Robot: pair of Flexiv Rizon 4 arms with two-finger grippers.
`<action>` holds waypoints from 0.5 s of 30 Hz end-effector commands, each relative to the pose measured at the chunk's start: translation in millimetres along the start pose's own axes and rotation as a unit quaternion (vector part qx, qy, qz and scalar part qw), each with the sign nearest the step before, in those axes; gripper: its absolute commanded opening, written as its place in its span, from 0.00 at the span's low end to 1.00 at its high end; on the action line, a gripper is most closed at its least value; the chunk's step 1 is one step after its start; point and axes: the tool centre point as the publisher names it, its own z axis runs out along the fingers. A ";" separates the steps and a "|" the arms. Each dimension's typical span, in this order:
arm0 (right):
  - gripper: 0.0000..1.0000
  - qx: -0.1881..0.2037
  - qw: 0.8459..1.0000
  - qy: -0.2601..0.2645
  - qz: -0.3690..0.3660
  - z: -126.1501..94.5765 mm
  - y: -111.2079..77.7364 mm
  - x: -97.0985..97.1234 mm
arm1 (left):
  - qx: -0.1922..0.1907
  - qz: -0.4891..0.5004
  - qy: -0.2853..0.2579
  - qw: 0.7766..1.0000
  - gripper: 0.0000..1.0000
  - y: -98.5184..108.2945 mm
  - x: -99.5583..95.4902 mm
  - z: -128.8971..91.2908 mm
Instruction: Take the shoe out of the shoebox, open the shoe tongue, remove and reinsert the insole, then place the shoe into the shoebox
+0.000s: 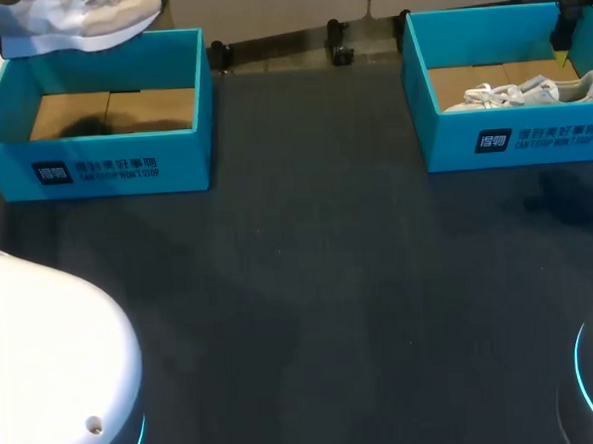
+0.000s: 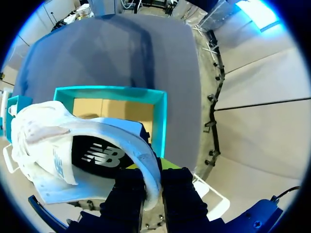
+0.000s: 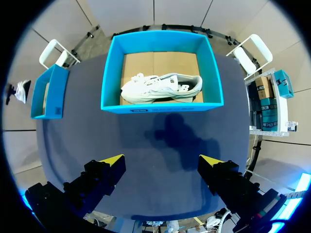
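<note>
- Two boxes sit on the table [image 1: 319, 280]. The left box [image 1: 95, 168] is the one in play, and it's empty, just a bare cardboard floor.
- The shoe [image 2: 58, 141] hangs right above the left box, clear of its walls. The left claw [image 2: 151, 170] is clamped on it, with the heel rim pinched between its fingers.
- So I'd say the take-out step is basically done. Next it probably needs setting down on the table in front of the left box, steady enough that the tongue can be pulled open.
- The right claw [image 3: 161, 160] is spread wide and holding nothing, well off to the right of the left box.
- The right box [image 3: 160, 73], far across from the left box, has a second shoe [image 3: 163, 87] lying in it.
</note>
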 end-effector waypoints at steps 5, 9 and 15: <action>1.00 0.001 1.000 0.000 0.000 0.3 0.4 0.3 | -0.016 -0.009 0.012 1.000 0.00 -31.1 -7.6 -10.6; 1.00 0.001 1.000 0.000 0.000 0.3 0.4 0.3 | -0.019 -0.024 0.024 0.999 0.00 -47.7 -15.5 -12.2; 1.00 0.001 1.000 0.000 0.000 0.3 0.4 0.3 | -0.021 -0.025 0.026 0.999 0.00 -68.2 -29.9 -8.9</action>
